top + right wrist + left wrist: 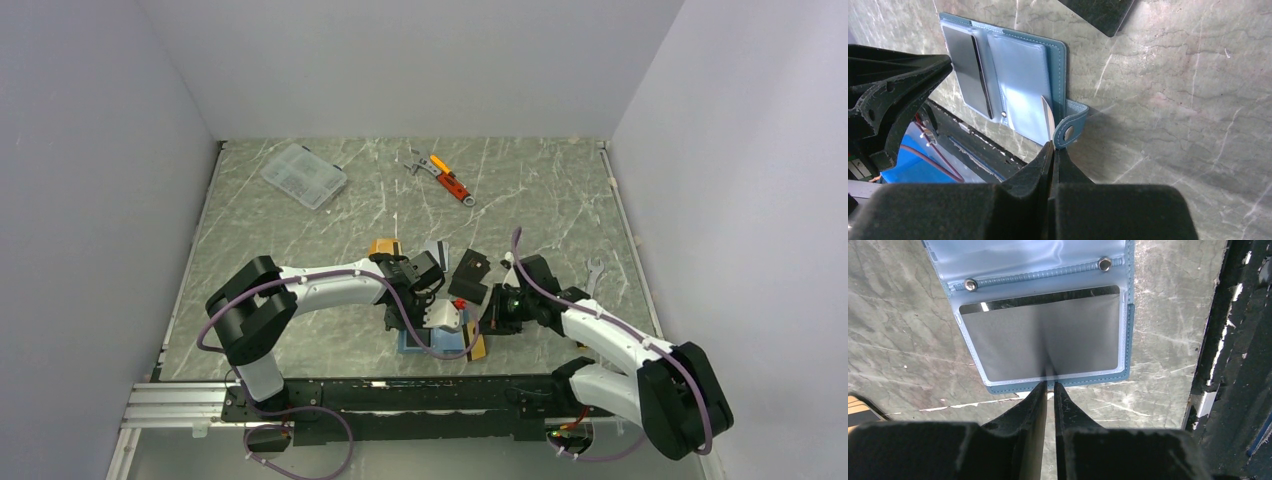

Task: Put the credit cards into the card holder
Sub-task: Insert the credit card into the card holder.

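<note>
The card holder (1060, 75) lies at the table's (300, 235) near edge, a card (1043, 340) in its pocket; a parts box (303, 175) lies toward the far-left corner.

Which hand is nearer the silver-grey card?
Left. The left hand sits at the pocket edge over the silver-grey card; the right hand is across the card holder, beside its snap strap.

— What did you count?
— Two orange cards (383, 247), two dark cards (470, 275), two grey cards (1040, 342).
— And besides?
— One holder (1060, 70), one box (305, 175), two wrenches (452, 183).
</note>
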